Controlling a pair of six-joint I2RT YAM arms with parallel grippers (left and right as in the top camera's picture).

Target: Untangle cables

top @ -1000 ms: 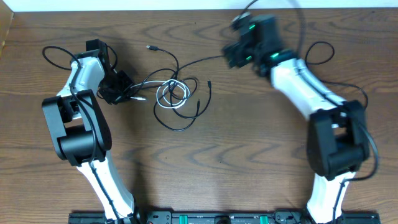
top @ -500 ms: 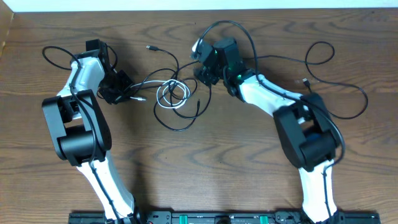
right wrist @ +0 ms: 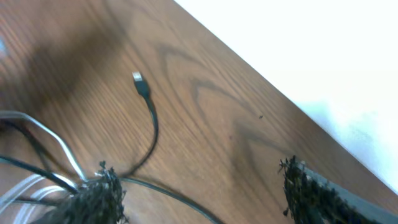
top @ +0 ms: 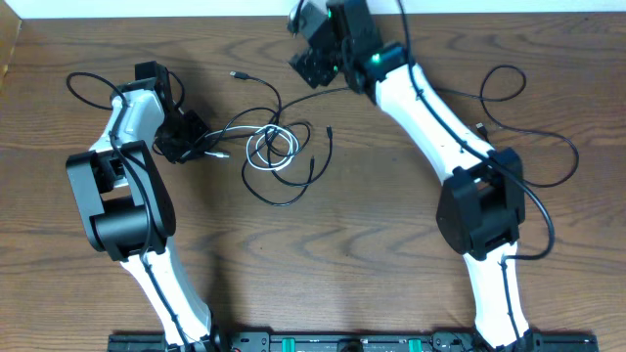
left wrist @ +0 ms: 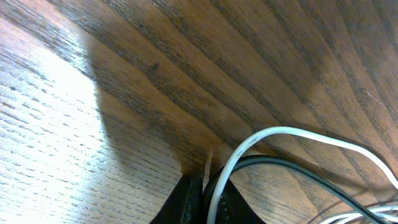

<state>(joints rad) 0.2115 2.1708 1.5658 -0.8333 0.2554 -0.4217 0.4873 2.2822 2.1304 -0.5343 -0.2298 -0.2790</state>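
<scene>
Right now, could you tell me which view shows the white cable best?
The overhead view: it shows the white cable whole, coiled among black cables. The left wrist view shows a short stretch pinched in the left gripper; the right wrist view catches a blurred bit at its left edge.

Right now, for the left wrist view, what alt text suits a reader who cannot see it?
The left claw is shut on a white cable that arcs up and away to the right over a wooden table. A black cable follows the same curve beside it.
</scene>
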